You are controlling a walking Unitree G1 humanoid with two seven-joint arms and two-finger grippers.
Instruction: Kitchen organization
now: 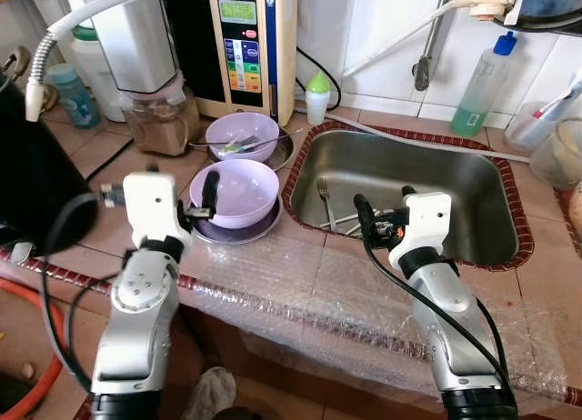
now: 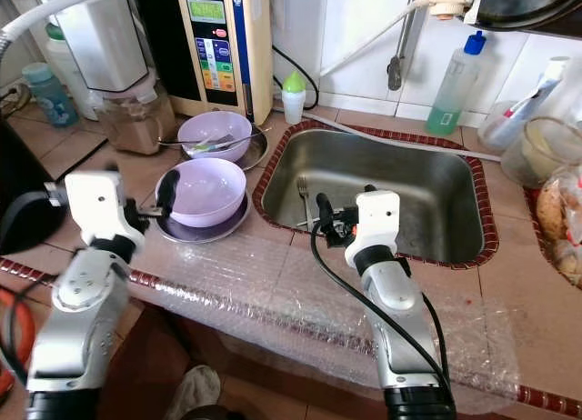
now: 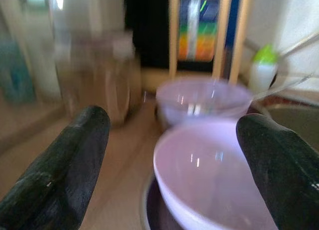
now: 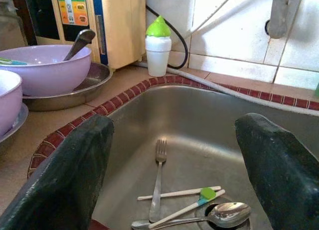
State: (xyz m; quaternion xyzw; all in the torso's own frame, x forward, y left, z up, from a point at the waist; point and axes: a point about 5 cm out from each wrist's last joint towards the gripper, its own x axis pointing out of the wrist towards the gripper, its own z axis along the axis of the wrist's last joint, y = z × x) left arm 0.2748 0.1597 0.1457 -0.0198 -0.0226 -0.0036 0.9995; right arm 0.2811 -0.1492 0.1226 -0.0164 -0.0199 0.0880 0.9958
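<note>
Tiled kitchen counter, front edge covered with clear bubble wrap

Near lilac plastic bowl: on a dark round plate, just left of the stainless steel sink

Far lilac plastic bowl: behind the first, on a steel dish, utensils resting in it

Sink contents: steel fork, steel spoon, two pale sticks, one with a green piece near its end, all lying on the basin floor

Left gripper: at the near bowl's left rim, black fingers spread wide, bowl between them, not gripped

Right gripper: over the sink's front edge, fingers apart, holding nothing

Background: beige water ionizer, small white bottle with green cap, green soap bottle
</note>
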